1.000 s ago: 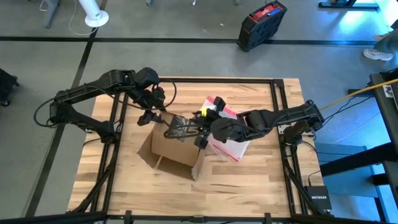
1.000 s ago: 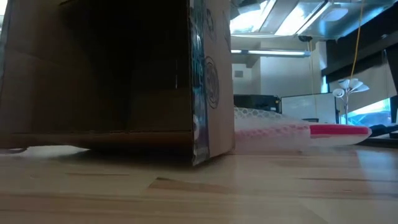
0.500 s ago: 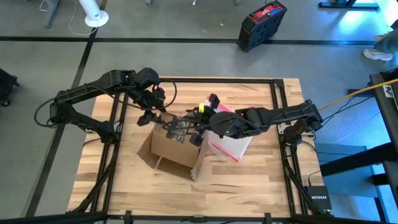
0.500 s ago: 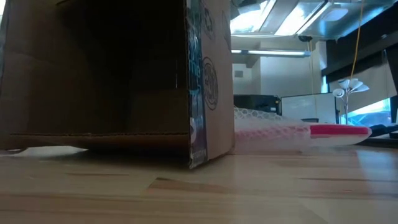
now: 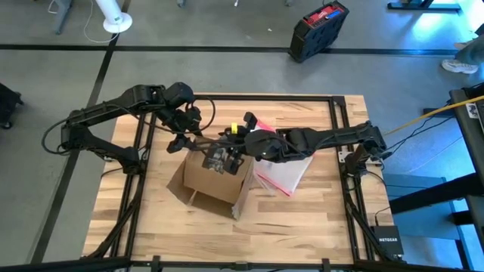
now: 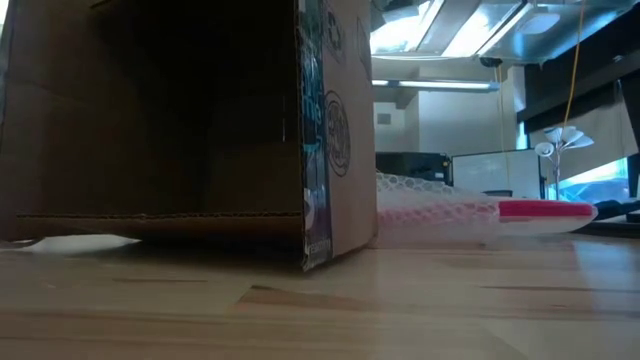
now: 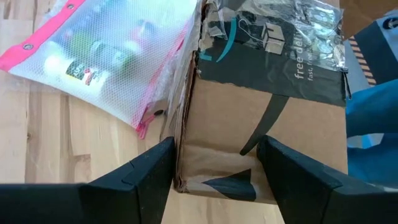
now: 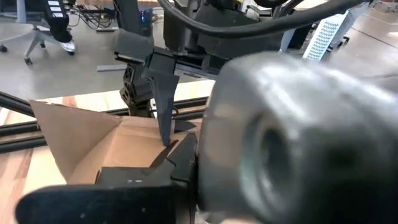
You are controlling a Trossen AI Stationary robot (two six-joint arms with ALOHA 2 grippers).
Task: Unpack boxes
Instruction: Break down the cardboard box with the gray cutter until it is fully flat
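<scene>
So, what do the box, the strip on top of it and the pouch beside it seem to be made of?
The box looks like brown corrugated cardboard, matte, with a frayed, torn edge. The strip on it seems to be black printed tape; its crinkled upper part shines like plastic film. The pouch looks like clear soft plastic with a mesh pattern, a pink edge and a metal eyelet.

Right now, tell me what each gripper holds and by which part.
The left gripper is open over the cardboard box, clamping nothing. The right gripper is at the box's torn black tape; whether it grips cannot be told.
</scene>
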